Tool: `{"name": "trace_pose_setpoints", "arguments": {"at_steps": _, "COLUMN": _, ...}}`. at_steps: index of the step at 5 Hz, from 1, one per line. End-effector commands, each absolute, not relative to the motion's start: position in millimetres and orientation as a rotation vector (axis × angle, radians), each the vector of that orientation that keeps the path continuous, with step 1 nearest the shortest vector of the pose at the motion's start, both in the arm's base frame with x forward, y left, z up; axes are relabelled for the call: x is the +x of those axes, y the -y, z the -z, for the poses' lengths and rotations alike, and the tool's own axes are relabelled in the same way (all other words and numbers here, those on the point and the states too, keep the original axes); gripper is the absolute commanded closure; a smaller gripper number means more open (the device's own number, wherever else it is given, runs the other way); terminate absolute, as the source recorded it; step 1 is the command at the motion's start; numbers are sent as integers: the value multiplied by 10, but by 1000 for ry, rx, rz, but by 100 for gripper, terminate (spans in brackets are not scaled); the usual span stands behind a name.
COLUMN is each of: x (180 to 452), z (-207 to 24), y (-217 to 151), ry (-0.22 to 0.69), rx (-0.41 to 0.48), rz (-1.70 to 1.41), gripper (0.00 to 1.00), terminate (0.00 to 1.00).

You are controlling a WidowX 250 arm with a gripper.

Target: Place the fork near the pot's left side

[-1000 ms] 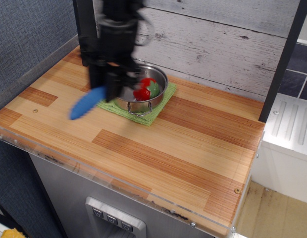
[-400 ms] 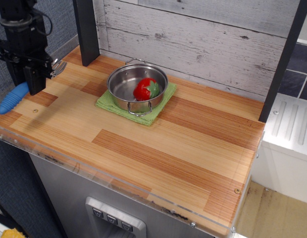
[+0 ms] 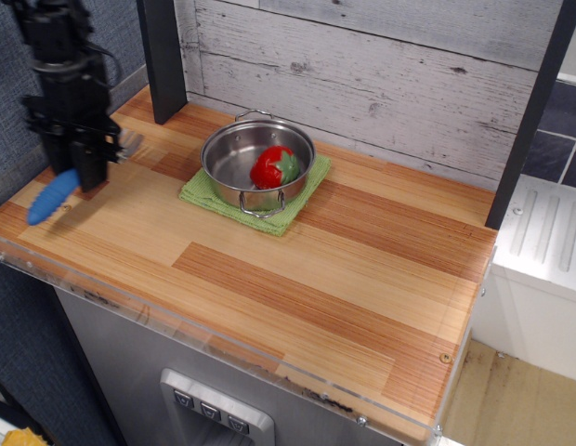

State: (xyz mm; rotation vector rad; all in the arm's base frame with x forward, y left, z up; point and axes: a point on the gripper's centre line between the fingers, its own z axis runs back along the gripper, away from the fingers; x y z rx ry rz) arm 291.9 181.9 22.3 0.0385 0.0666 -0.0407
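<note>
gripper (image 3: 81, 167) at frame left, we see it clamped on the fork (image 3: 54, 194), blue handle low-left, pot (image 3: 257, 164) well right

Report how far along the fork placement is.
Done: the pincer has the fork gripped, blue handle sticking out toward the counter's left edge. In hand: it is carried over the wooden counter, well left of the pot, which sits on the green cloth holding a strawberry. Left: bring it near the pot's left side and release.
</note>
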Motion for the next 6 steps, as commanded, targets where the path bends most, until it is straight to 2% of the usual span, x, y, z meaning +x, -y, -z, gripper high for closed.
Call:
{"name": "trace_pose_setpoints", "arguments": {"at_steps": 1, "x": 3013, "z": -581, "y": -1633, "ry": -24, "rx": 105, "rz": 91, "gripper": 0, "terminate": 0}}
{"name": "trace_pose_setpoints", "arguments": {"at_steps": 2, "x": 3023, "z": -908, "y": -1500, "ry": 1, "rx": 128, "rz": 95, "gripper": 0, "terminate": 0}}
{"name": "trace_pose_setpoints", "arguments": {"at_steps": 3, "x": 3092, "z": -1149, "y": -1117, "ry": 27, "rx": 120, "rz": 55, "gripper": 0, "terminate": 0}}
{"name": "trace_pose_setpoints", "arguments": {"at_steps": 4, "x": 3125, "z": -1114, "y": -912, "ry": 21, "rx": 54, "rz": 39, "gripper": 0, "terminate": 0}}
{"name": "trace_pose_setpoints", "arguments": {"at_steps": 5, "x": 3125, "z": -1114, "y": -912, "ry": 21, "rx": 54, "rz": 39, "gripper": 0, "terminate": 0}}
{"name": "trace_pose_setpoints", "arguments": {"at_steps": 6, "x": 3125, "z": -1114, "y": -912, "ry": 21, "rx": 54, "rz": 39, "gripper": 0, "terminate": 100}}
